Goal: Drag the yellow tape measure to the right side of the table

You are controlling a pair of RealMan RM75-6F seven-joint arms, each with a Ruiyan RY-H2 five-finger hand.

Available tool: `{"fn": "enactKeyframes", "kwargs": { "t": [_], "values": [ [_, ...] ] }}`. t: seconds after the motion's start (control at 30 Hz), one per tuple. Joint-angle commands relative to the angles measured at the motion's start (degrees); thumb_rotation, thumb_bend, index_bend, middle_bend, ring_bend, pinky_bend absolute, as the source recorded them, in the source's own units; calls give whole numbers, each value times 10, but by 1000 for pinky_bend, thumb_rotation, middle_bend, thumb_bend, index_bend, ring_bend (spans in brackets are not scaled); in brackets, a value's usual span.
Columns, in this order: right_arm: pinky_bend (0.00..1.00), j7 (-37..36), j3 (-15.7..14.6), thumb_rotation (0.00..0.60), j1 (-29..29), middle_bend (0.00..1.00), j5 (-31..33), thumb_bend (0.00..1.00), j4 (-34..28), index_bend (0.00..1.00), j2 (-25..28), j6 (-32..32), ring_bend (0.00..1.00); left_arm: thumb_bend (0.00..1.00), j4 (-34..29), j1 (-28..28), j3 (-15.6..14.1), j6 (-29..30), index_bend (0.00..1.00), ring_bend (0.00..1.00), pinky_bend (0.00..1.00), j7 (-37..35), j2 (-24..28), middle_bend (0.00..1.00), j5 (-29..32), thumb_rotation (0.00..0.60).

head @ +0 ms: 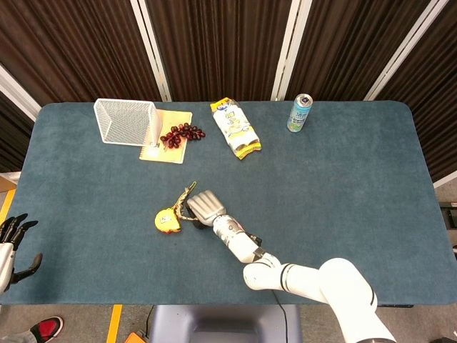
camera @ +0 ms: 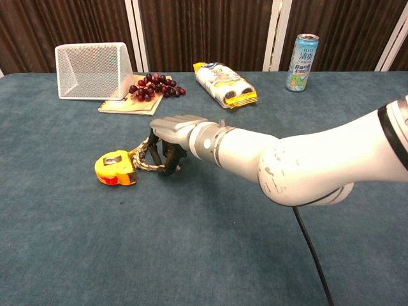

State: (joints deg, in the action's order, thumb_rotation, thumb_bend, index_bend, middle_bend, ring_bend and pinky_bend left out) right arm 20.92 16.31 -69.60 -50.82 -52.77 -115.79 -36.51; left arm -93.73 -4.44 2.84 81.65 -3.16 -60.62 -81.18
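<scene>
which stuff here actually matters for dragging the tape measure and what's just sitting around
Part of the job:
- yellow tape measure
- its braided cord
- right robot hand, fingers down at the cord

Just lying about:
- wire basket
- grapes on a notepad
- snack packet
- drink can
- left robot hand, idle at the table's edge

one yellow tape measure (head: 168, 219) with one braided cord (camera: 150, 162), near the front-left part of the table (head: 343, 179). one white wire mesh basket (head: 126, 121) at the far-left corner. one notebook (head: 161, 148) beside it, with one bunch of dark grapes (head: 182, 133) on top. one yellow-and-white snack bag (head: 235, 128) and one drink can (head: 300, 113) along the far edge. two robot hands: right hand (head: 203, 207), left hand (head: 10, 243).
</scene>
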Motion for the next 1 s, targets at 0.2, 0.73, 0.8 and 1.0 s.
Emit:
{"fn": "enactKeyframes", "kwargs": {
  "t": [0.2,0.73,0.8,1.0],
  "values": [
    [1000,-9,0,600,6,1000,-12,598,23,775,-6,0,905,383,0,-1,-1,-2,186,7,215,1,0,77,0,600],
    [1000,-25,-8,600,38,1000,-54,888,9,909,25,-23,904,384,1,-1,-1,-1,186,7,215,0,-1,77,-3,600],
    [1000,-31,-11,600,47,1000,-62,915,-3,920,38,-28,905,383,1,-2,-2,-2,186,7,215,1,-2,77,-4,600],
    [1000,-49,-25,600,84,1000,-95,924,-53,925,94,-59,905,384,0,-5,-4,-5,186,7,215,4,-3,78,-7,600]
  ]
}}
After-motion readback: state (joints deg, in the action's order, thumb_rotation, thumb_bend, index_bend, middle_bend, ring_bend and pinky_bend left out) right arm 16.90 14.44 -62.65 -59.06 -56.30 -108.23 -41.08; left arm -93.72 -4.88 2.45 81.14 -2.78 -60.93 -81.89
